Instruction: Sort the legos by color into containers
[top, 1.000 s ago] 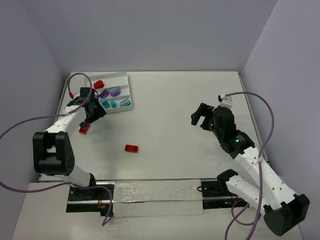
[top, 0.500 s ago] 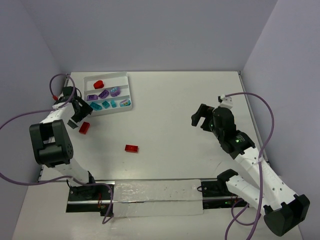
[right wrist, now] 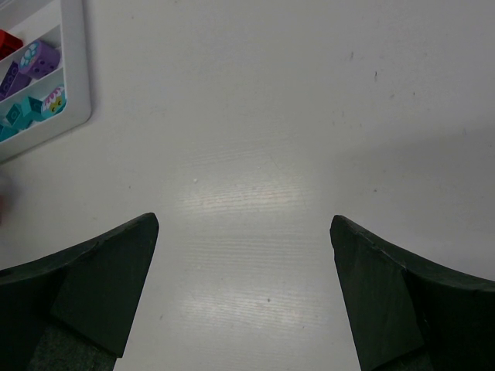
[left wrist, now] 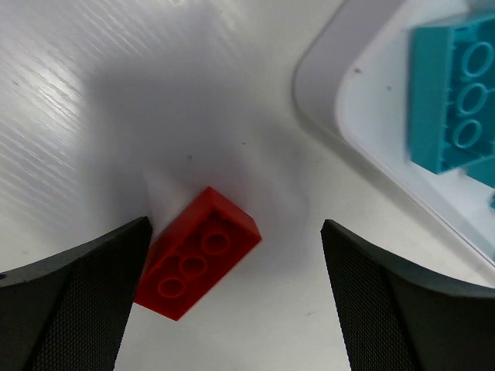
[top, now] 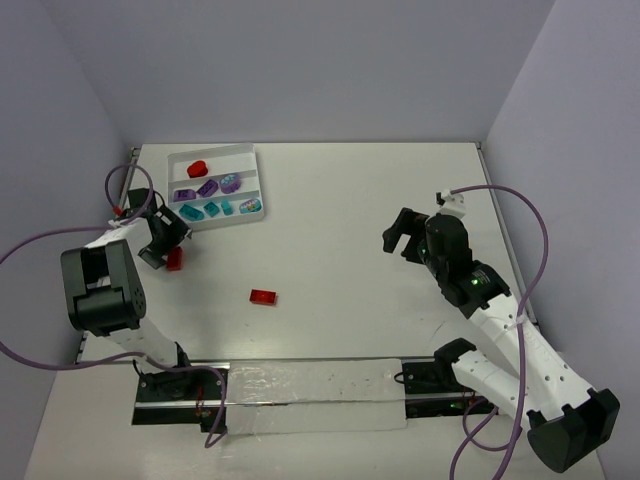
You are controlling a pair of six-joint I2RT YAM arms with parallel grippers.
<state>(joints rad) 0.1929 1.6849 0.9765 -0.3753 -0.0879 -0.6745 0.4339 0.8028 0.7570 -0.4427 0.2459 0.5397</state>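
Observation:
A red brick (top: 174,258) lies on the table just below the white ribbed tray (top: 236,162). My left gripper (top: 163,240) is open over it. In the left wrist view the brick (left wrist: 197,253) lies flat between the fingers, close to the left one, and nothing grips it. The tray's corner (left wrist: 317,85) is at the upper right with a teal brick (left wrist: 452,93) inside. A second red brick (top: 264,296) lies mid-table. The tray holds a red piece (top: 197,168), purple bricks (top: 207,187) and teal bricks (top: 213,209). My right gripper (top: 400,232) is open and empty over bare table (right wrist: 244,224).
A long clear strip (top: 310,395) with black clamps lies along the near edge between the arm bases. Walls close off the table at the back and sides. The tray also shows at the top left of the right wrist view (right wrist: 76,77).
My left gripper pulled back to the upper left away from the red brick, then came back over it. The brick stays on the table. The right arm has not moved.

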